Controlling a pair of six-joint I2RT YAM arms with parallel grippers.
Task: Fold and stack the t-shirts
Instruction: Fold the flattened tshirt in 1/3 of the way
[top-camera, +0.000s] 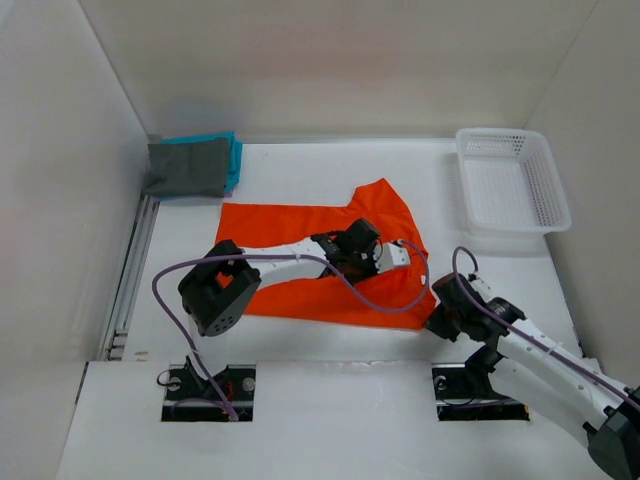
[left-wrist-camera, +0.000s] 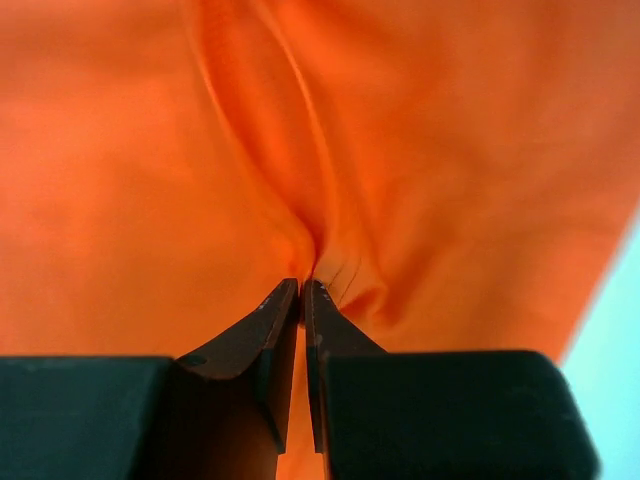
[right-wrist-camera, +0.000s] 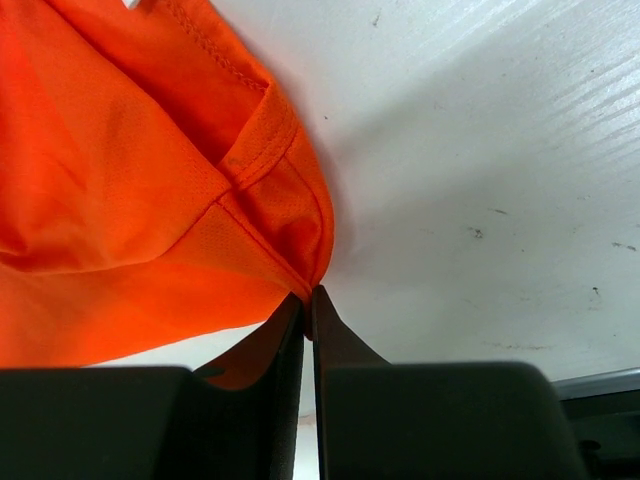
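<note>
Orange t-shirt (top-camera: 300, 225) lies spread mid-table. The left gripper (left-wrist-camera: 302, 290) pinches a fold in its right half, and the right gripper (right-wrist-camera: 309, 297) clamps its near right corner. A grey t-shirt (top-camera: 187, 168) lies on a teal t-shirt (top-camera: 233, 152) far left.

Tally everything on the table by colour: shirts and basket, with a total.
Orange shirt: 1
Grey shirt: 1
Teal shirt: 1
White basket: 1
Total: 4
</note>
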